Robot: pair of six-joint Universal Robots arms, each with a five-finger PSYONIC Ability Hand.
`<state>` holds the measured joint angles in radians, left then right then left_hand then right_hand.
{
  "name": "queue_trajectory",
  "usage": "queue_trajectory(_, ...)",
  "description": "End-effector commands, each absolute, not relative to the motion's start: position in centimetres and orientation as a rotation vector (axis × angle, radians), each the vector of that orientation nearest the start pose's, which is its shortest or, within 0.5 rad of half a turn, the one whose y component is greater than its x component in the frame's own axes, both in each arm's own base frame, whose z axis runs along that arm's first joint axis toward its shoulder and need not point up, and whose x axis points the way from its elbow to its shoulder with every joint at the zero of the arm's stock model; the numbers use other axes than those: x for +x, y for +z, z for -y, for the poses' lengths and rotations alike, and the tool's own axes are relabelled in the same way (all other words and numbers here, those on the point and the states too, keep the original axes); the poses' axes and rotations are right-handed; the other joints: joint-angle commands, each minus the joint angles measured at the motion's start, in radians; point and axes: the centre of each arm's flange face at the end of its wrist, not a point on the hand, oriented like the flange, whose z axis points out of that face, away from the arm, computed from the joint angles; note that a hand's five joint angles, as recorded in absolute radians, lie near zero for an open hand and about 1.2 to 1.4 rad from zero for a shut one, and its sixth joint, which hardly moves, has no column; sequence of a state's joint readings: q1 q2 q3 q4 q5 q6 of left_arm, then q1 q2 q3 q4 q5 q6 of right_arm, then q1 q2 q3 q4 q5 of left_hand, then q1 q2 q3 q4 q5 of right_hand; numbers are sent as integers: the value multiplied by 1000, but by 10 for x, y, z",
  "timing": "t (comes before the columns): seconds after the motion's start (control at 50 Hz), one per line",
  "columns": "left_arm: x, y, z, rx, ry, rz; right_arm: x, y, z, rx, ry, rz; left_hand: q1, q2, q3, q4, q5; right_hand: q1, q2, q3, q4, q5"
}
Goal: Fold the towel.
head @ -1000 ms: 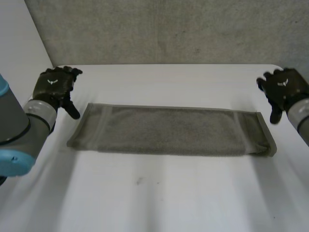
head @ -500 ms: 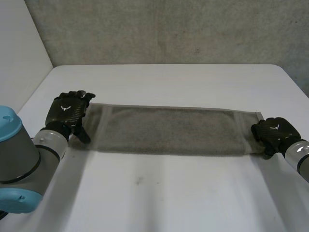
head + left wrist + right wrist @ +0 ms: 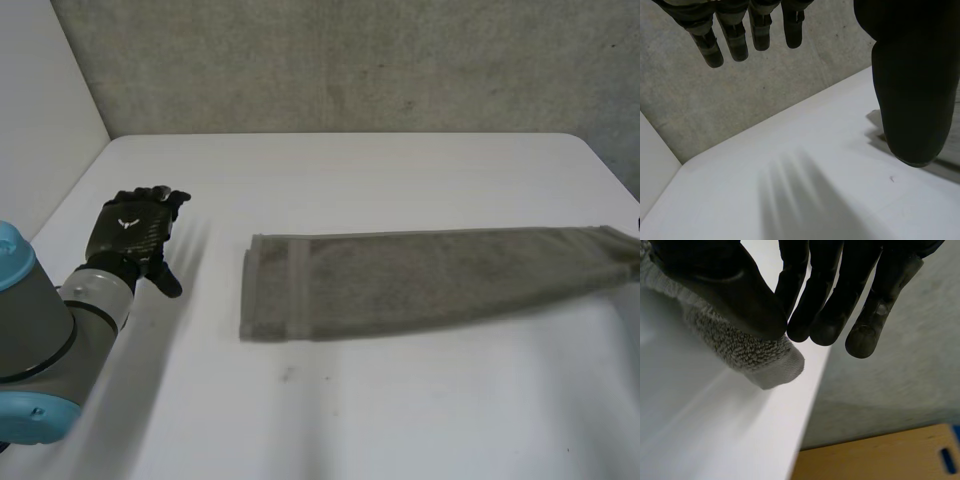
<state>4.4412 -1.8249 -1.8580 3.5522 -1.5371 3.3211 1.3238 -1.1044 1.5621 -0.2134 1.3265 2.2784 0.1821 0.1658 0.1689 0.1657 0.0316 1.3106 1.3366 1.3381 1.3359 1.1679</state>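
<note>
Towel [image 3: 420, 280] is lying in a long strip on the table [image 3: 350, 410], one end at the right edge. Right hand [image 3: 720, 290] is pinching that end between thumb and fingers. Left hand [image 3: 130, 232] is hovering with fingers spread, apart from the other end. Recommended: hold the pinch firm and carry the end across squarely.

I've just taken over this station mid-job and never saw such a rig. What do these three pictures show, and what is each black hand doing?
This is a two-armed robot with black hands at a white table. The head view looks down from behind the arms; each wrist view looks along one hand's palm. A grey towel lies on the table as a long strip. The right hand pinches one end between thumb and fingers at the table's edge. The left hand is open, apart from the other end, holding nothing.
</note>
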Motion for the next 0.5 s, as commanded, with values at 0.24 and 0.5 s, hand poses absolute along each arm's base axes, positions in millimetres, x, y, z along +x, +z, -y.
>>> queue_trajectory(0.24, -212, 191, 277, 550, -2156, -2326, 373, 230, 246, -1704, -2240, -1471, -8, 9, 6, 9, -32, 86, 60, 58, 60, 54)
queue_trajectory(0.5, -210, 191, 278, 543, -2154, -2324, 431, 131, 153, -1973, -1873, -1284, -8, 9, 6, 9, -32, 86, 60, 58, 60, 54)
